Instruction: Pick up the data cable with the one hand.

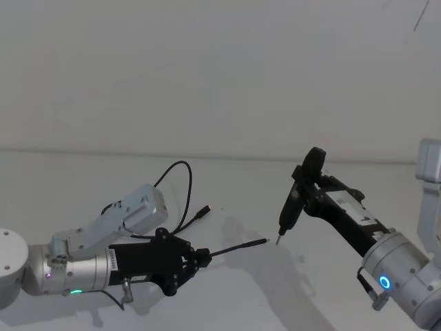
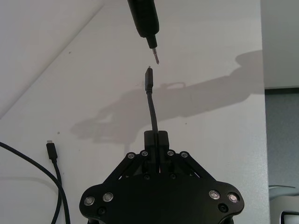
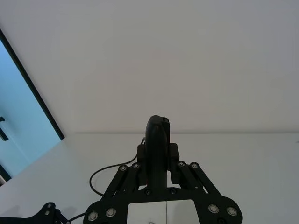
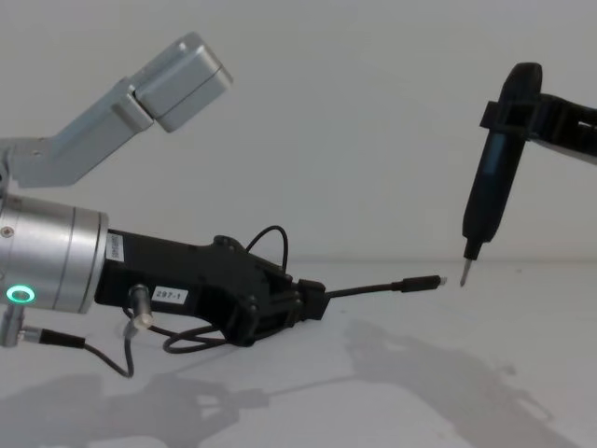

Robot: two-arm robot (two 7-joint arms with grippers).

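1. The left gripper [image 1: 207,256] is closed narrowly on the data cable [image 1: 238,247], its fingers [image 2: 161,138] pinching the cable a short way behind one plug.
2. That plug [image 4: 424,283] sticks straight out from the fingers, held level above the white table [image 1: 275,296].
3. The rest of the cable loops behind the gripper, and its other plug [image 1: 204,211] lies on the table.
4. The right gripper [image 1: 308,187] is clamped around a pen-like tool [image 4: 490,187], held upright.
5. The tool's metal tip [image 4: 464,272] hangs just beside the held plug, apart from it.
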